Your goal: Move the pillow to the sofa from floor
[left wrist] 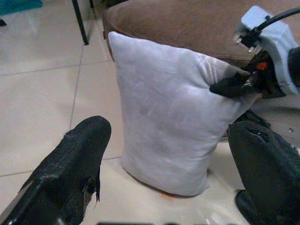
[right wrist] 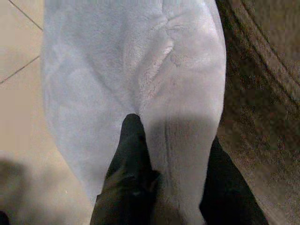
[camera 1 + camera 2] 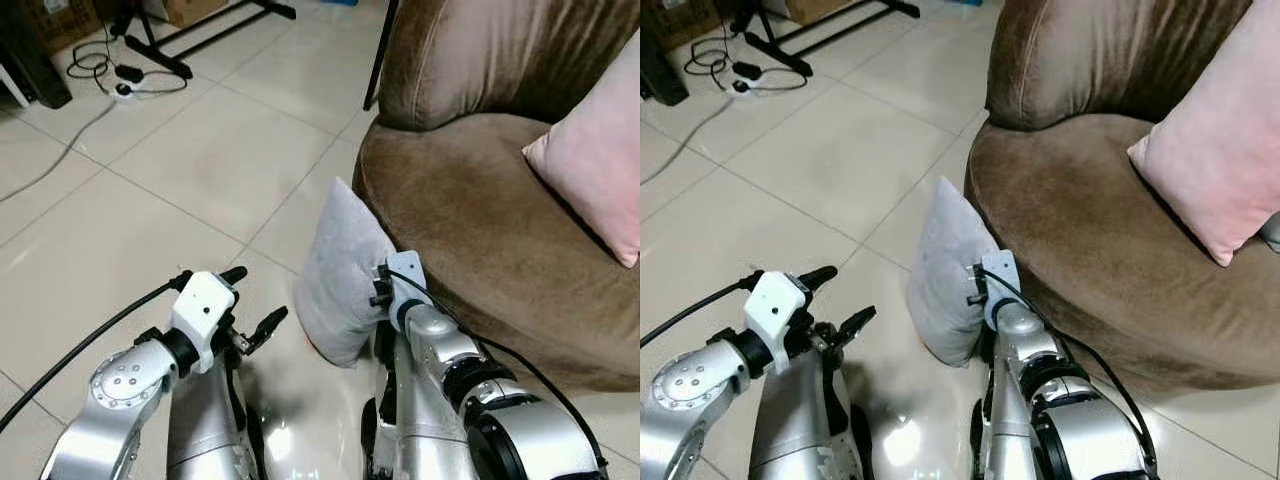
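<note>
1. Pinching the grey pillow [image 3: 345,275] at its sofa-side edge, the right hand [image 2: 171,157] has one black finger on each face of the fabric, fingers narrowed onto it; the right wrist view shows the plush creased between them.
2. Left hand [image 3: 252,305], lower left of centre in the left eye view, is wide open and holds nothing. It is near the pillow's floor-side face but apart from it; its wrist view looks straight at that face between the two spread fingers [image 1: 77,161].
3. Pillow stands on edge on the tiled floor [image 3: 190,190], bottom edge on the tile, leaning against the front of the brown sofa [image 3: 480,230] at frame centre. It is not yet on the seat.
4. Judgement: the single edge pinch is thin for a soft, floppy item. Better to bring the left hand in to press the free face, so the pillow is carried between both hands.
5. Lift straight up until the bottom edge clears the seat's rounded rim, then move it toward the right of the frame onto the seat.
6. Set it down short of the pink cushion [image 3: 598,160] at the right edge; release only once the seat carries it.
</note>
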You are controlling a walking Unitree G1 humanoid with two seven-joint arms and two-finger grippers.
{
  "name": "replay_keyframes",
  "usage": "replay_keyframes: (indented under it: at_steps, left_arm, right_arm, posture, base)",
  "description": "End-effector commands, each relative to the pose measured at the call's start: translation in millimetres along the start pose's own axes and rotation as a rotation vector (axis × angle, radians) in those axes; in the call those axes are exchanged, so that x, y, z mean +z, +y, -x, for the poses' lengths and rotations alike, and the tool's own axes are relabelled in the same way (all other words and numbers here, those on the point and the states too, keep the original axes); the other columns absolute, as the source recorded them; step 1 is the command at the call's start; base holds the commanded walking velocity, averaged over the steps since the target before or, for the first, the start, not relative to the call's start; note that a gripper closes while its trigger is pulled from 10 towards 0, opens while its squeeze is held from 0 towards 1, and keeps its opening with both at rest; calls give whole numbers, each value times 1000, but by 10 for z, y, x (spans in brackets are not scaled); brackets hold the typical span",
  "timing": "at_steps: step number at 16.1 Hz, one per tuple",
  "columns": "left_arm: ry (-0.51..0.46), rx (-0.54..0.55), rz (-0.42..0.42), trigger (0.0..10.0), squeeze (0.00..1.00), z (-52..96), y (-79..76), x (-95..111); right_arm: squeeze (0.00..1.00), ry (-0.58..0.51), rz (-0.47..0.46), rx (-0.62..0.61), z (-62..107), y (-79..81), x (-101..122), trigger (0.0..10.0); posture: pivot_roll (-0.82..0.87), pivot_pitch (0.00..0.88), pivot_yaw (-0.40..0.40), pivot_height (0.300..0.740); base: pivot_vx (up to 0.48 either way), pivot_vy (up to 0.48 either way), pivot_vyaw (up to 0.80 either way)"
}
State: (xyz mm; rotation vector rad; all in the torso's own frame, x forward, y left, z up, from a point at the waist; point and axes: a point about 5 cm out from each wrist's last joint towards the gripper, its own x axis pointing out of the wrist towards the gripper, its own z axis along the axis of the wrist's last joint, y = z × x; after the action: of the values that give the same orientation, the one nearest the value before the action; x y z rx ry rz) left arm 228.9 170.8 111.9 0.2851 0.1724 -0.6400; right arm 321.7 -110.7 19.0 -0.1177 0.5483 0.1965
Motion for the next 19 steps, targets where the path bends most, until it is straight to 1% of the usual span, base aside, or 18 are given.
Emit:
replay_keyframes:
  at_steps: [1,2,3,4,5,6,7,8,9,10,11,13,14,15,16,17,18,19]
  left_arm:
    - [10,-3,-18,10000,0,-17,-21,-27]
    - [-3,15,-26,10000,0,-54,5,-19]
    - [-11,25,-27,10000,0,-67,21,-8]
    - [-29,62,-25,10000,0,-101,94,10]
    - [-32,78,-30,10000,0,-113,116,10]
    - [-33,96,-41,10000,0,-133,124,12]
    - [-45,119,-45,10000,0,-140,122,36]
    - [-54,153,-74,10000,0,-136,138,63]
    - [-60,177,-86,10000,0,-128,153,78]
    - [-65,197,-87,10000,0,-125,162,88]
    - [-111,332,-59,10000,0,-66,245,185]
    - [-149,420,-14,10000,0,26,276,257]
    - [-156,443,-3,10000,0,74,256,278]
    - [-155,457,13,10000,0,89,229,298]
    - [-154,469,4,10000,0,76,223,318]
    - [-165,475,-14,10000,0,60,241,340]
    - [-181,490,-22,10000,0,56,263,364]
    - [-184,507,-12,10000,0,50,286,364]
  right_arm:
    - [0,18,6,12,12,25,-79,0]
    - [0,7,-3,32,16,64,-85,0]
    - [0,-3,-14,40,17,79,-81,0]
    - [0,-37,-63,48,19,92,-43,0]
    - [0,-65,-101,47,24,76,-13,0]
    - [0,-114,-182,40,42,28,38,0]
    - [0,-190,-240,34,92,-38,118,0]
    - [0,-297,-275,49,210,-95,242,0]
    - [0,-354,-278,54,314,-128,310,0]
    - [0,-378,-277,53,377,-152,338,0]
    - [0,-481,-296,50,737,-250,467,0]
    - [0,-547,-302,68,1027,-263,543,0]
    - [0,-561,-304,62,1142,-253,572,5961]
    - [0,-589,-302,52,1206,-248,614,10000]
    - [0,-593,-313,26,1215,-269,620,10000]
    - [0,-571,-302,-24,1191,-292,601,10000]
    - [0,-559,-278,-30,1236,-267,625,10000]
    - [0,-552,-275,-24,1274,-236,654,10000]
  posture:
    - [32,20,-31,470]
    - [38,0,-34,470]
    - [38,0,-34,470]
    - [36,0,-36,470]
    - [35,0,-37,470]
    - [30,0,-32,470]
    - [21,0,-21,470]
    - [9,0,-10,470]
    - [9,0,-10,470]
    - [-23,0,15,470]
    - [-44,0,9,470]
    - [-45,0,-2,470]
    - [-46,0,0,470]
    - [-46,0,-3,470]
    - [-40,0,-3,470]
    - [-46,0,3,470]
    - [-55,0,7,480]
    - [-57,0,4,490]
  base:
    - [0,0,0]
    - [0,0,0]
    - [0,0,0]
    - [0,0,0]
    - [0,0,0]
    - [0,0,0]
    - [0,0,0]
    - [0,0,0]
    - [0,0,0]
    - [0,0,0]
    - [0,0,0]
    - [0,0,0]
    - [0,0,0]
    - [0,0,0]
    - [0,0,0]
    - [0,0,0]
    - [0,0,0]
    - [0,0,0]
